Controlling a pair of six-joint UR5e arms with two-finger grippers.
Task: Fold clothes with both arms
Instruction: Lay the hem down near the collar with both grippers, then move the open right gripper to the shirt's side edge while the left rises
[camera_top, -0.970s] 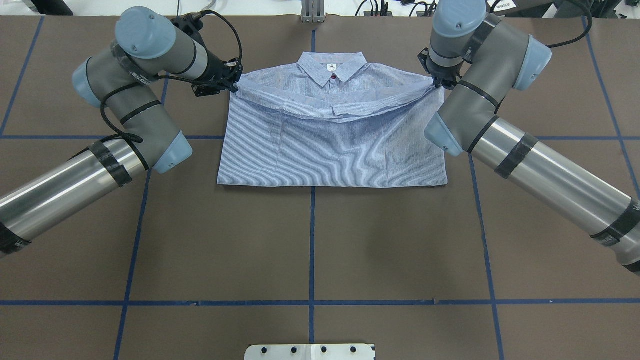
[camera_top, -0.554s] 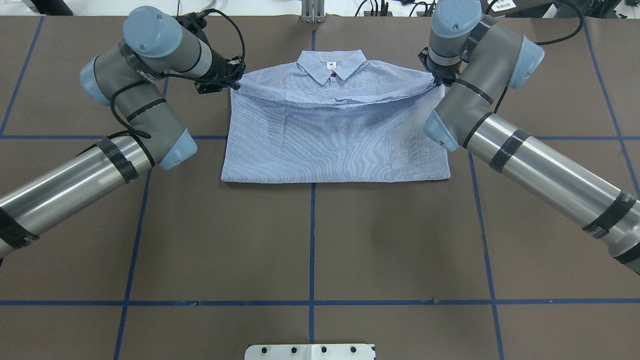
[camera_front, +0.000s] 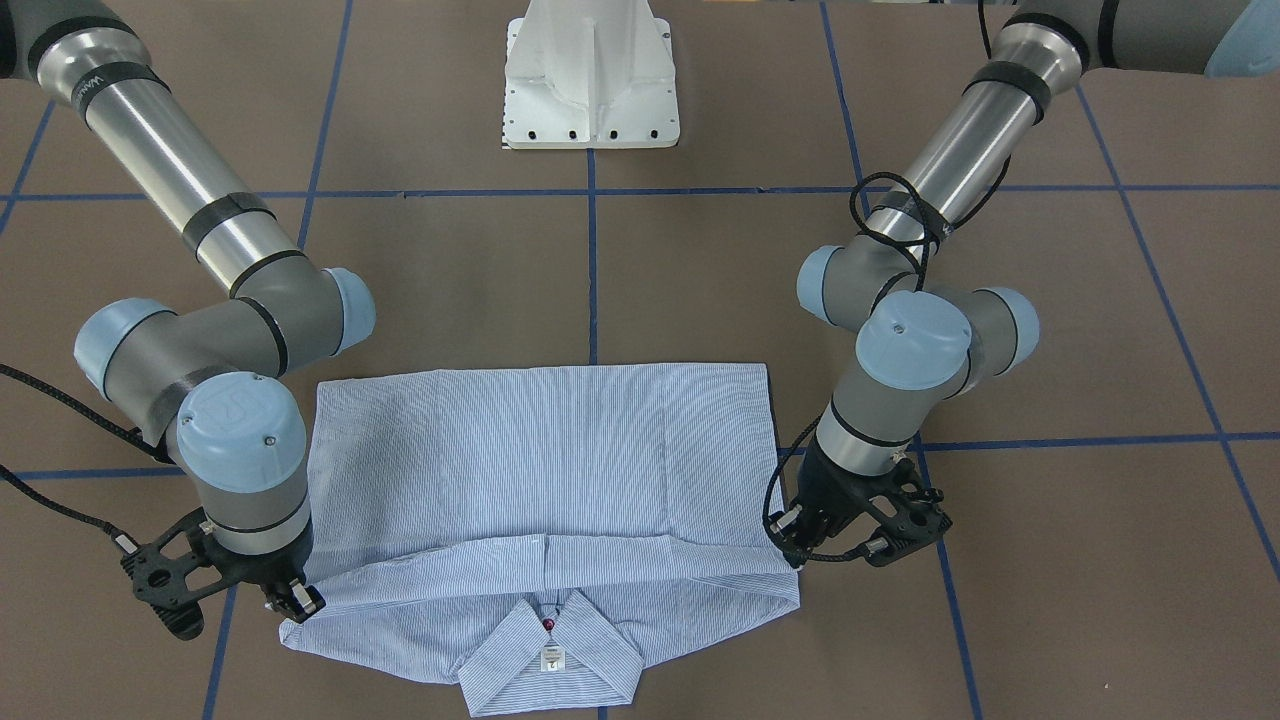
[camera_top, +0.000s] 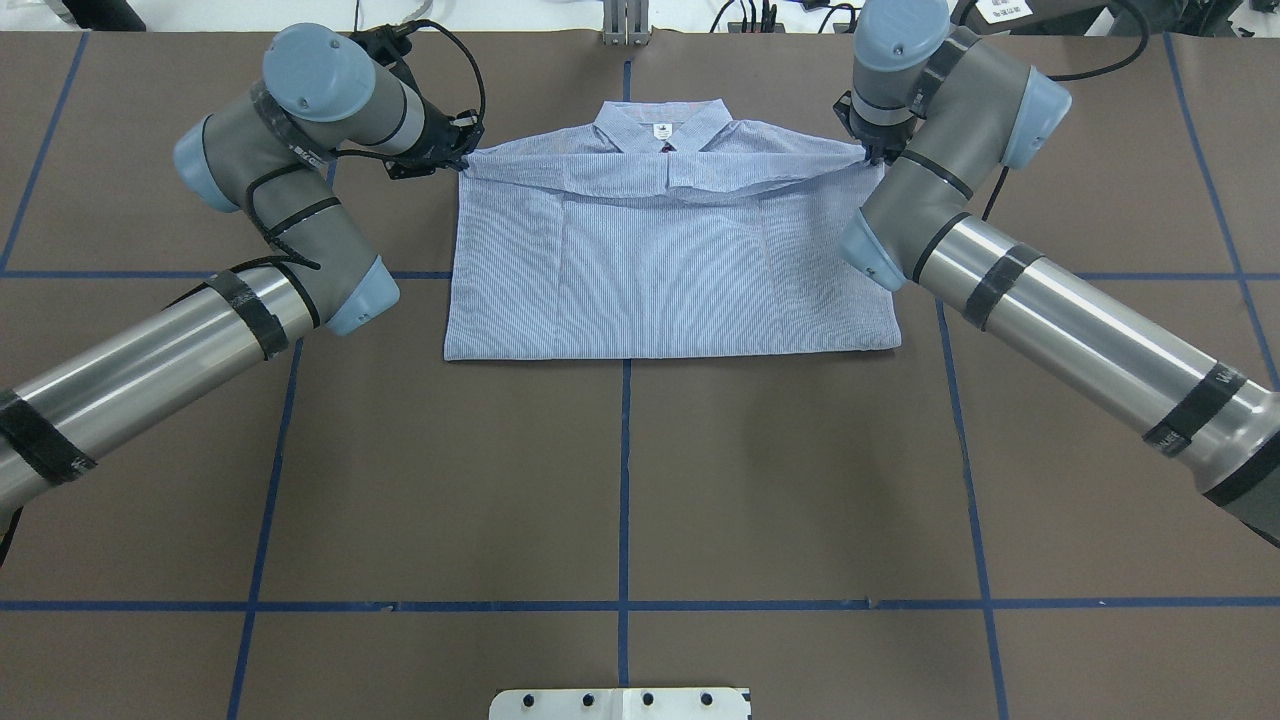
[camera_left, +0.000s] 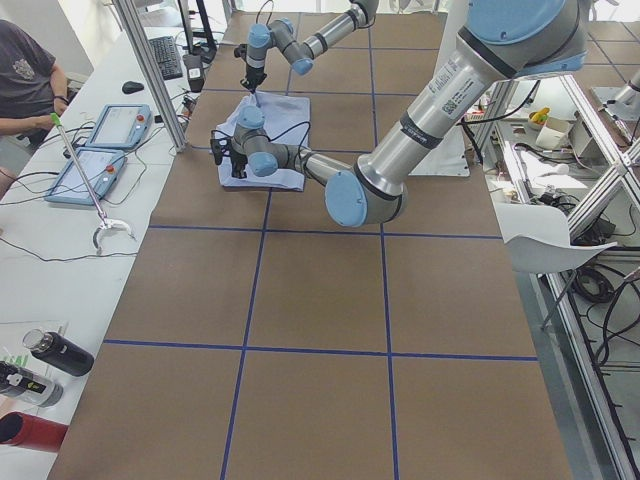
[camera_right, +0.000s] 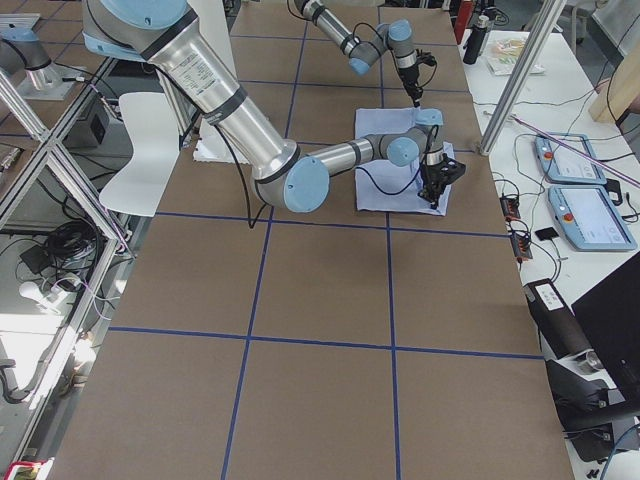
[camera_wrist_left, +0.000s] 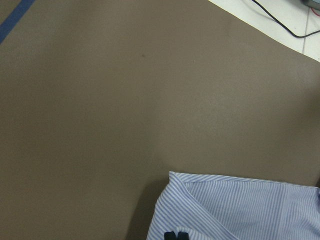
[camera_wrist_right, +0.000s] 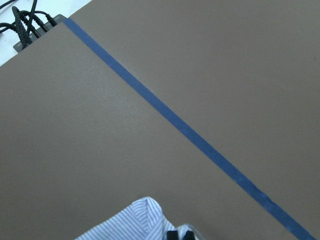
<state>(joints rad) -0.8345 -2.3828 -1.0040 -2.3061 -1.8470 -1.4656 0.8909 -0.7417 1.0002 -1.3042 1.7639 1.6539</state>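
Left gripper (camera_top: 462, 165) clamped on the shirt (camera_top: 660, 270) at the corner of its folded-over edge; the left wrist view shows the black fingertips (camera_wrist_left: 172, 234) pinched on striped cloth. Right gripper (camera_top: 872, 155) likewise clenched on the opposite corner, fingertips (camera_wrist_right: 180, 234) on the cloth. The held edge runs gripper to gripper, just on the robot's side of the collar (camera_top: 662, 125), and sags a little mid-span. The layer under it lies flat, with its near edge straight. Collar points away from the robot, with the white label (camera_front: 551, 659) and one dark red button (camera_front: 547, 625) showing. The shirt sits on the far half of the brown table (camera_top: 620, 480), centred on the middle tape line (camera_top: 624, 500), well apart from the white base (camera_front: 590, 80). Both arms reach out, wrists down at the shirt's sides.
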